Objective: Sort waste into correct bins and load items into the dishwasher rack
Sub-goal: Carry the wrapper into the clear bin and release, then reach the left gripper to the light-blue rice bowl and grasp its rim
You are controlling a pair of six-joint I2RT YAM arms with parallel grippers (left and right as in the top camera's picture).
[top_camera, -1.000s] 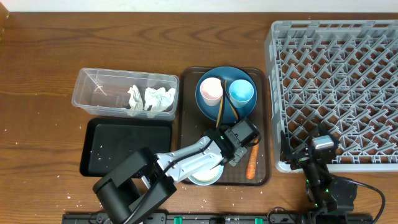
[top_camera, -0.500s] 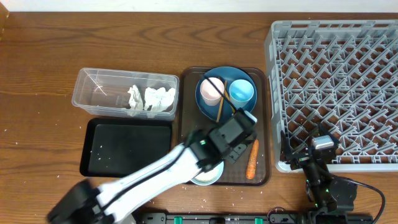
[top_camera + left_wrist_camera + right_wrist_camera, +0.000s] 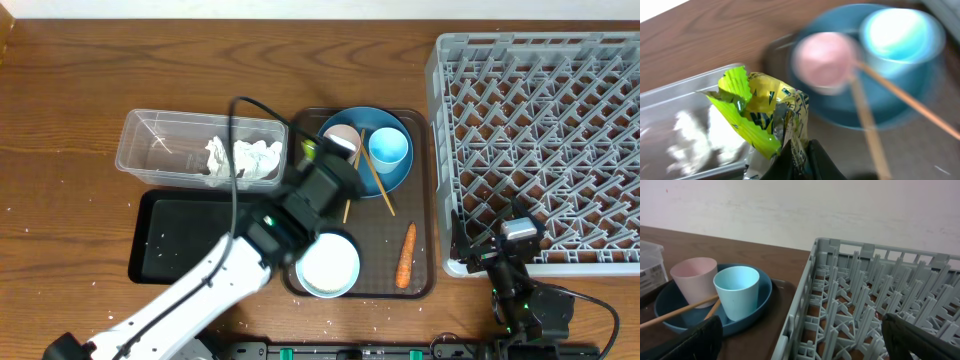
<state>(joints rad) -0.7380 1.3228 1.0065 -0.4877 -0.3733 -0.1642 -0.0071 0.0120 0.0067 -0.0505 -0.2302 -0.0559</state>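
My left gripper (image 3: 312, 152) is shut on the green-yellow wrapper (image 3: 760, 115) and holds it above the gap between the clear tub (image 3: 150, 160) and the blue plate (image 3: 398, 178). Crumpled white tissues (image 3: 245, 158) lie in the tub. On the plate stand the pink cup (image 3: 343, 137) and the light blue cup (image 3: 388, 148), with chopsticks (image 3: 378, 185) leaning across them. The white bowl (image 3: 328, 265) and the carrot (image 3: 405, 255) sit on the brown serving tray (image 3: 422, 285). My right gripper (image 3: 802, 342) stands open at the front left corner of the grey rack (image 3: 550, 130).
The black tray (image 3: 170, 240) lies in front of the clear tub, with white specks scattered on it and on the wood nearby. My left arm (image 3: 200, 290) crosses over the black tray's right end. The rack fills the right side of the table.
My left arm has swung up and to the left from beside the carrot, carrying the wrapper toward the clear tub. The bowl is uncovered and the chopsticks are in fuller view. The right arm is still.
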